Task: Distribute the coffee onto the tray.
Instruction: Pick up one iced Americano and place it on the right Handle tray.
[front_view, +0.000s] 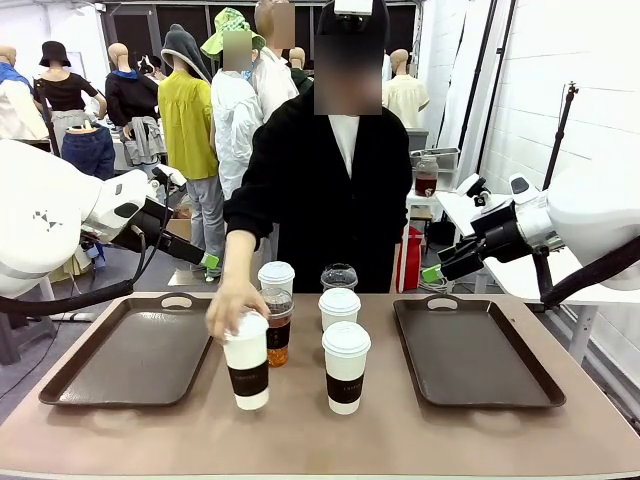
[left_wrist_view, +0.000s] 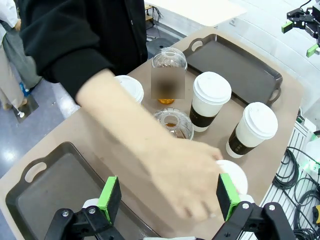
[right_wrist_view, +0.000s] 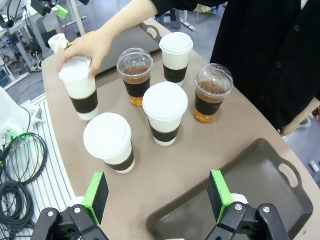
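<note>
**Both grippers parted and empty; a hand holds one cup**

The left gripper (left_wrist_view: 167, 197) has its green pads spread wide and grips nothing. Just past them in its wrist view, the person's hand (left_wrist_view: 185, 180) closes over the lid of the held cup (left_wrist_view: 237, 175), a white paper cup with a dark sleeve. The right gripper (right_wrist_view: 157, 196) is likewise parted and empty. It hangs over the far inner corner of the right tray (right_wrist_view: 260, 200), with the front cup (right_wrist_view: 109, 142) closest to it.

From the front, both grippers are raised off the table (front_view: 300, 440) and well apart from the coffee. The left one is above the far edge of the left tray (front_view: 130, 350).

Five of the six cups stand on the bare table between the two trays. The held cup tilts slightly at the front left, beside the front cup. Behind them are the near clear cup (front_view: 278, 330) of brown drink and the middle cup (front_view: 339, 308). Farthest back are the back cup (front_view: 276, 277) and the far clear cup (front_view: 339, 277).
</note>
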